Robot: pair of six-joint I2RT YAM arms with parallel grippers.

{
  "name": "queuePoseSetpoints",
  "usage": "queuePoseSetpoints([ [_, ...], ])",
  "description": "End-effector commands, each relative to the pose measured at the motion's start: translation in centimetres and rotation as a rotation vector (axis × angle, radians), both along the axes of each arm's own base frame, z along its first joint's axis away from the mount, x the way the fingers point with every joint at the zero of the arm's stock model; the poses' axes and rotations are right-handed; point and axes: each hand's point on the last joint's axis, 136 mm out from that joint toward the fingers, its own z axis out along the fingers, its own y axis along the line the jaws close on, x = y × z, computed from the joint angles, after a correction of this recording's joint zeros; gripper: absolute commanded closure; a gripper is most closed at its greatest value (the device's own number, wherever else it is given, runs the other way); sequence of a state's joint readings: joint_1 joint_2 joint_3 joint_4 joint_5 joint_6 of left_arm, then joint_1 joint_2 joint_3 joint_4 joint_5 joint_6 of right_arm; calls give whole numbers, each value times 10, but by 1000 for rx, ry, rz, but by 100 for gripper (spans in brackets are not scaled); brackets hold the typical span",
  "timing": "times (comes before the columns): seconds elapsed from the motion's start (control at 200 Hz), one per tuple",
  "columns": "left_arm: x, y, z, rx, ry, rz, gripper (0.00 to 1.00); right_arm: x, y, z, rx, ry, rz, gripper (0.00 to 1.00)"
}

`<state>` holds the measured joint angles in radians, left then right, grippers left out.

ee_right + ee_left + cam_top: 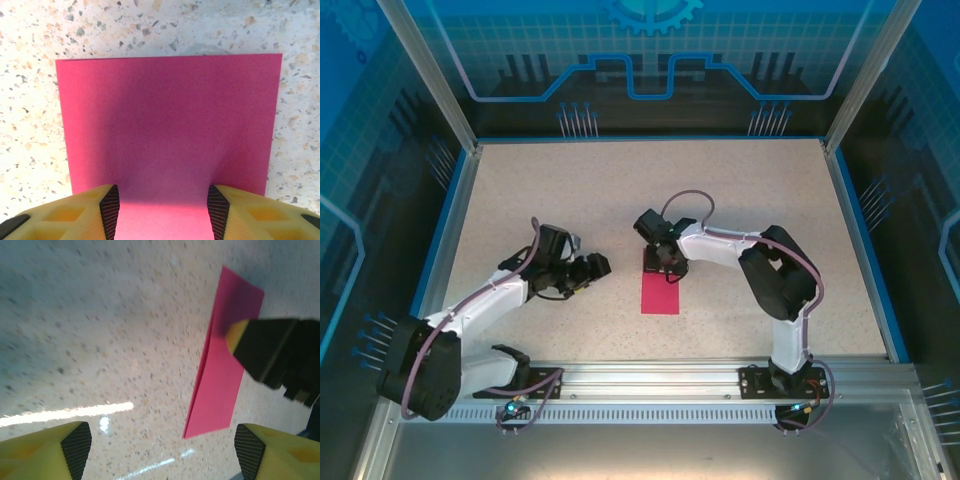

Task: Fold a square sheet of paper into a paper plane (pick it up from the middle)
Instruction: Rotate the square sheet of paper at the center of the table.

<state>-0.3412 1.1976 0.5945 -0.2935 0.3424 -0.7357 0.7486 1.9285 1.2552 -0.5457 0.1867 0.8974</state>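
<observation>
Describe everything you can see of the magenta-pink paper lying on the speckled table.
The magenta-pink paper is plain, thin and matte, a narrow rectangle lying flat on the speckled table near its middle. One long edge looks doubled, as if folded in half. The right gripper stands over its far end, jaws apart, one fingertip seemingly pressing it down.

The thin flat sheet of paper (pixel 167 115) is plain magenta-pink, shadowed darker between the yellow fingers (pixel 70 215) of the right gripper (pixel 163 202). Their inner pads (pixel 110 212) are black, finely ribbed. Beyond the fingertips the stone-like tabletop (pixel 150 25) is cream, speckled grey and brown.
</observation>
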Motion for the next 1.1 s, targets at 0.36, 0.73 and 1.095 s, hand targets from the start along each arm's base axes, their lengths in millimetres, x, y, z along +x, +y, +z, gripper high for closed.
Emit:
queuePoseSetpoints([
  [0.36,-11,-45,-4,-109,39,-56,21,30,-7,36,15,-69,147,51],
  [0.73,-12,-72,-7,-122,70,-100,21,47,-22,-1,0,0,110,52],
  [1.095,-37,-100,-12,-126,155,-150,20,33,-36,-34,13,99,27,52],
])
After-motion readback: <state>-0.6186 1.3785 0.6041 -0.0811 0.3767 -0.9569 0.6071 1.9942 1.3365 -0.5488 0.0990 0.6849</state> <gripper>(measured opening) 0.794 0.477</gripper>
